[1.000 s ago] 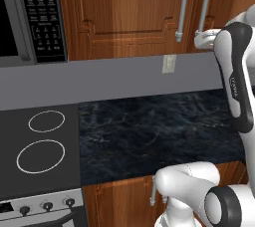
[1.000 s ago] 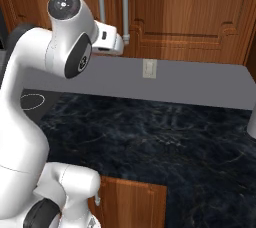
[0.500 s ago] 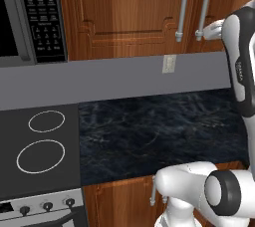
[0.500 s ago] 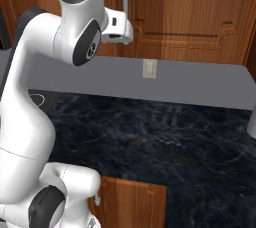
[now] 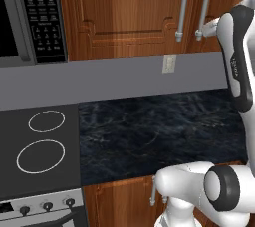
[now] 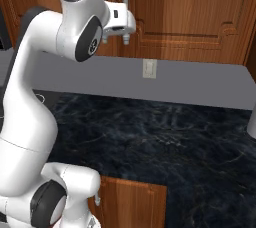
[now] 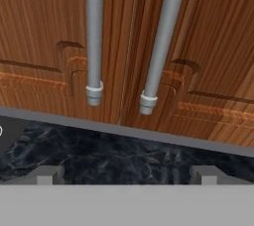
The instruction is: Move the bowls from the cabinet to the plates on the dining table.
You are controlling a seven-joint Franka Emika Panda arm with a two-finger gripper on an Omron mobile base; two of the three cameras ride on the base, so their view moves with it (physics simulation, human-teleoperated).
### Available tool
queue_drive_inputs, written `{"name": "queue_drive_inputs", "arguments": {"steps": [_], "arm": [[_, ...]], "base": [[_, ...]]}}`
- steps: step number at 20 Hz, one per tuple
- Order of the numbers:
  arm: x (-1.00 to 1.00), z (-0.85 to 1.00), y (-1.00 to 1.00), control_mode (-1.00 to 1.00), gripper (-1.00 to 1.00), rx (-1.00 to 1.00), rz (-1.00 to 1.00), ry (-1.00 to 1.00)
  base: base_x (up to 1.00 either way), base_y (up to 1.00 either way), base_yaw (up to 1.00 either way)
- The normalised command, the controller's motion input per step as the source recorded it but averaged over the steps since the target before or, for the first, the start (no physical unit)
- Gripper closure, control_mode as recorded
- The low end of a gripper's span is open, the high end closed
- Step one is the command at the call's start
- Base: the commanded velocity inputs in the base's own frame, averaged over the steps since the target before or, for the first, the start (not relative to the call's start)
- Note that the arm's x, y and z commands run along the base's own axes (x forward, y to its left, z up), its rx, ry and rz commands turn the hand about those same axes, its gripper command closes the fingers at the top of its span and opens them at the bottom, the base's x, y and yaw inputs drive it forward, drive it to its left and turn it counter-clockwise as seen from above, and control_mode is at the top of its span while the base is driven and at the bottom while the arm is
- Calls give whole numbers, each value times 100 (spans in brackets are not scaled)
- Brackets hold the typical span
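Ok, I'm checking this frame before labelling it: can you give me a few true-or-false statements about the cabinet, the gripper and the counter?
1. Both doors of the cabinet are shut. True.
2. The gripper is clamped on a handle. False: its jaws stand open and short of the two bar handles, touching neither.
3. A red bowl sits on the counter. False: no bowl shows there, only dark marbled top.
4. An outlet sits on the grey wall below the cabinet. True.
5. The microwave hangs right of the cabinet in the left base view. False: it is to the left, above the stove.
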Motion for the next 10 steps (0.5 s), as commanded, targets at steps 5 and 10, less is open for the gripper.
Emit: {"name": "queue_drive_inputs", "arguments": {"steps": [5,10], "arm": [[21,1,1,-100,-100,-7,-6,-6],[23,0,0,-100,-100,-2,-8,-3]], "base": [[0,0,0],[0,0,0]]}}
